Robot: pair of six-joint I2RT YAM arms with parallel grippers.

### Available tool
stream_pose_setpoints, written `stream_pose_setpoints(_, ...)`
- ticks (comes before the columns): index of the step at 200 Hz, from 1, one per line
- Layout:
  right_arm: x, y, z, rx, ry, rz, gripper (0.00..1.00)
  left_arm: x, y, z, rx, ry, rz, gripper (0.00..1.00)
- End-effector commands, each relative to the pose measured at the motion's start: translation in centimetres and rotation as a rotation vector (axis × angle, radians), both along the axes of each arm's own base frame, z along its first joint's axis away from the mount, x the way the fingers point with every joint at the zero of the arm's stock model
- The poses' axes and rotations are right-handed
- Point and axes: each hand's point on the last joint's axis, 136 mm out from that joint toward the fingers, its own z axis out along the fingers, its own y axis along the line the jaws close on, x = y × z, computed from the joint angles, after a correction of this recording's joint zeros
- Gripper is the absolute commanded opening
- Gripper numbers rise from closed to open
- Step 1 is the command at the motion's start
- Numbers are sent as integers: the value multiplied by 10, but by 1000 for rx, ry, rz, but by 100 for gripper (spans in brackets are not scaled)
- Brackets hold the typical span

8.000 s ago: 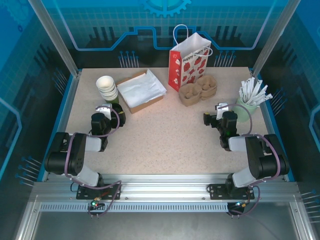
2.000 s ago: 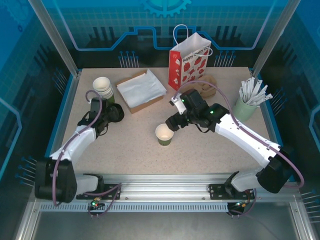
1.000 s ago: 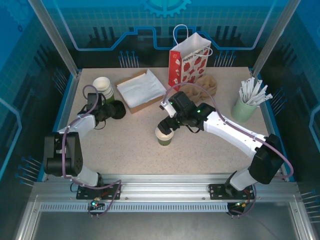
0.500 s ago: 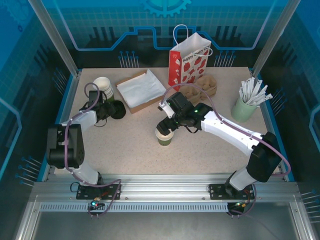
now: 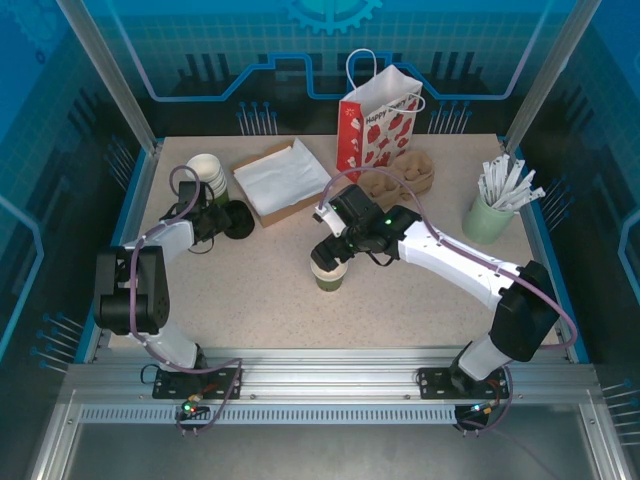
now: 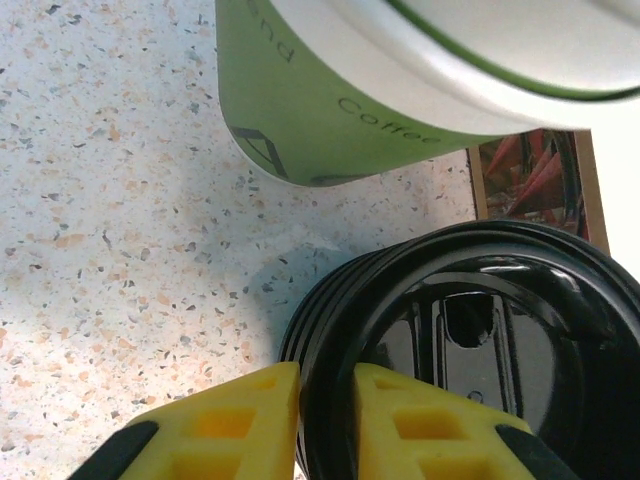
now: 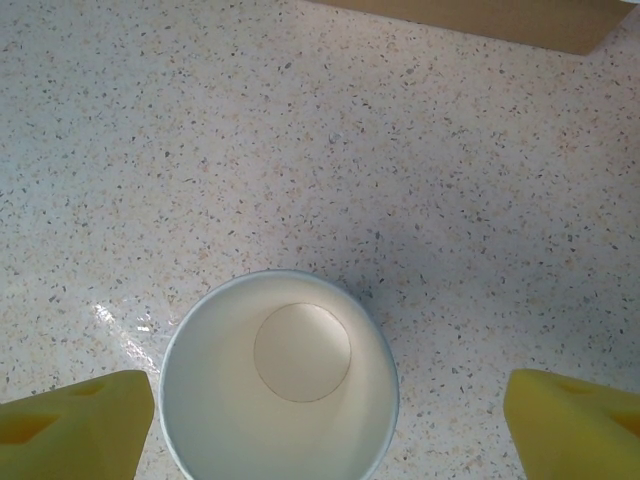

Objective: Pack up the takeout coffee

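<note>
From above, the left gripper (image 5: 224,221) reaches to the far left of the table (image 5: 250,300), its tips at the black lids (image 5: 238,218), which stand just beside the cup stack (image 5: 209,173). How wide these jaws stand cannot be told from here. The right gripper (image 5: 330,258) hangs directly over the cup (image 5: 328,281), an olive-green paper cup with no lid on it, standing near the table's middle and well apart from the lids. The bag (image 5: 378,125) stands upright at the far edge.

In the left wrist view, the yellow fingers (image 6: 230,425) are drawn nearly together, leaving a narrow gap. The rim of the top of the lids (image 6: 470,340) runs into that gap, with a finger against it on either side, so the jaws pinch the lid's edge. The green side of the cup stack (image 6: 330,110) lies just beyond the lids.

In the right wrist view, the right gripper (image 7: 325,425) has its jaws spread wide and holds nothing. The cup (image 7: 290,300) sits between the two fingers (image 7: 75,420), open and empty. It is closer to one finger than to the other, and there is bare table on each side.
</note>
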Motion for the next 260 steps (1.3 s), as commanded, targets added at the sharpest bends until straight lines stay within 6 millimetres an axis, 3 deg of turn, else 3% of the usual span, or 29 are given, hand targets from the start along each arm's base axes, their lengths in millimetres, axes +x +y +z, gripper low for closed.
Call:
stream_pose_setpoints(1,-2,12,5,18,3,18,92,6,1,18,-10,-38,-11,20)
stream_pose_setpoints(115,-4,14,6,9,-3,24,92,1,0,33,-6,-66,-16,17)
stream_pose_setpoints(141,-1,9,19,9,-39,14,90,-3,-9,49,-57,-105,-36,14)
stream_pose_setpoints(164,2,2,54,90,-102,14,89,-15,-41,90,-236,-232,-91,12)
stream_pose_setpoints(214,-2,11,174,731,-129,198,92,-72,-146,210,-686,-503,-374,9)
stream_pose_setpoints(233,4,16,199,842,-163,236,92,-93,-178,248,-803,-548,-491,8)
stream_pose_setpoints(260,6,28,225,1007,-167,296,96,-112,-206,279,-946,-572,-596,8)
